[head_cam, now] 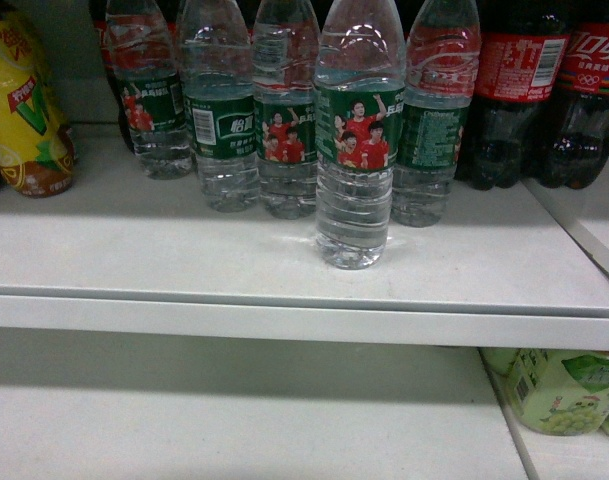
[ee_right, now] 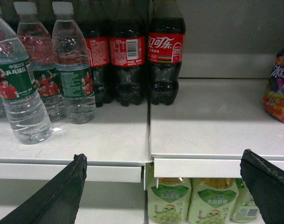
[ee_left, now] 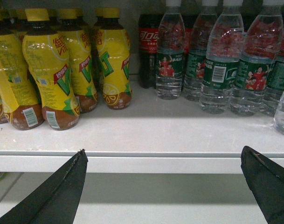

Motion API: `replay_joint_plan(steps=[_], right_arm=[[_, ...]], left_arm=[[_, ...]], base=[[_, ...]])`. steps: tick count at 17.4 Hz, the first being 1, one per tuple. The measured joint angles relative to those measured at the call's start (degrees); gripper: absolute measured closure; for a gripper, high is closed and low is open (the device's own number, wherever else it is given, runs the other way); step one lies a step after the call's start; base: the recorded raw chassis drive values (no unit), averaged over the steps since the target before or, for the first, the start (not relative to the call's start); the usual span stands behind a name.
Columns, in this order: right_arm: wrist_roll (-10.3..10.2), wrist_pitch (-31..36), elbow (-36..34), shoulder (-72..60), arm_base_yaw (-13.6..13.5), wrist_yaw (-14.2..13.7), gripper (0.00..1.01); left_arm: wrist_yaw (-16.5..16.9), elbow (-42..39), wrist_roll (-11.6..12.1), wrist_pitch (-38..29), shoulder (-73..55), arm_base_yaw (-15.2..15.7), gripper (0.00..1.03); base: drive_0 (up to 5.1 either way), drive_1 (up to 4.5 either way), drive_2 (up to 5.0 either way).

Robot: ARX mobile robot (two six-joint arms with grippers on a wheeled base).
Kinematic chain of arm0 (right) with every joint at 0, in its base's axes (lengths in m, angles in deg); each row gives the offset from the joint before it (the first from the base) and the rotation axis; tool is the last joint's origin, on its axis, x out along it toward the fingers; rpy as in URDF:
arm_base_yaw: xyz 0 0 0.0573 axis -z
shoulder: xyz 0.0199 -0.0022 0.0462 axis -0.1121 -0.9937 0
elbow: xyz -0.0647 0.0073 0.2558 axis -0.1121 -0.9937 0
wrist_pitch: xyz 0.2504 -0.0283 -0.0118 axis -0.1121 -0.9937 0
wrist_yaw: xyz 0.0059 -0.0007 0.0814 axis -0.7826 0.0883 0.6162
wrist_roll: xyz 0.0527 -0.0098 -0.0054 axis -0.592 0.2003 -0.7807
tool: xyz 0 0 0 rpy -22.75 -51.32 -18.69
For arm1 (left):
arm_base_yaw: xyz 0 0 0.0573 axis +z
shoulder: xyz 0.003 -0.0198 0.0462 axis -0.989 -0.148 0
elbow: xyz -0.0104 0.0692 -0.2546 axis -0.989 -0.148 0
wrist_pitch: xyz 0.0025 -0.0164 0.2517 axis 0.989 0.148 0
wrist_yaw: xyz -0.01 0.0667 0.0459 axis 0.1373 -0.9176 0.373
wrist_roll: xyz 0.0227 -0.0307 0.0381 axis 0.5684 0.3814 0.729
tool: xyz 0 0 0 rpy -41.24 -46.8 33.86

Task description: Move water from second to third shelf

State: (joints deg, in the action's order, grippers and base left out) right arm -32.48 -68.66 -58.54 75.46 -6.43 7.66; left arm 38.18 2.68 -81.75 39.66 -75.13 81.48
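Several water bottles with dark green labels stand on the white shelf [head_cam: 284,322]. One water bottle [head_cam: 356,150] stands alone in front of the row, closest to the shelf's front edge. In the right wrist view this front bottle [ee_right: 18,88] is at the far left. In the left wrist view the row of water [ee_left: 221,60] is at the upper right. My left gripper [ee_left: 163,154] hangs open before the shelf edge, holding nothing. My right gripper [ee_right: 163,157] is open too, level with the shelf edge and to the right of the water. Neither gripper shows in the head view.
Dark cola bottles [head_cam: 519,90] stand right of the water. Yellow tea bottles [ee_left: 48,70] stand to the left. On the lower shelf [head_cam: 234,420] pale green grape drinks [ee_right: 169,200] sit at the right. A purple packet [ee_right: 278,88] lies at the far right.
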Motion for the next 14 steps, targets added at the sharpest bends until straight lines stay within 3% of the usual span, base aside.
replay_joint_plan(steps=[8, 9, 10, 12, 14], right_arm=[[-0.33, -0.11, 0.02, -0.09, 0.11, 0.44, 0.03], [-2.86, 4.76, 0.85, -5.73, 1.64, 5.33, 0.03], [-3.76, 11.43, 3.89, -14.12, 1.49, 5.9, 0.03], [-3.69, 22.82, 10.67, -26.43, 0.59, 5.95, 0.03], [-3.52, 29.33, 15.28, -37.35, -3.34, 4.61, 0.03]], left_arm=[[0.02, 0.0, 0.0, 0.0, 0.0, 0.0, 0.05], [0.04, 0.0, 0.0, -0.04, 0.0, 0.0, 0.05], [0.0, 0.0, 0.0, -0.02, 0.0, 0.0, 0.05], [0.02, 0.0, 0.0, -0.02, 0.0, 0.0, 0.05], [0.02, 0.0, 0.0, -0.02, 0.0, 0.0, 0.05]], base=[[0.0, 0.0, 0.0], [0.0, 0.0, 0.0], [0.0, 0.0, 0.0], [0.0, 0.0, 0.0], [0.0, 0.0, 0.0]])
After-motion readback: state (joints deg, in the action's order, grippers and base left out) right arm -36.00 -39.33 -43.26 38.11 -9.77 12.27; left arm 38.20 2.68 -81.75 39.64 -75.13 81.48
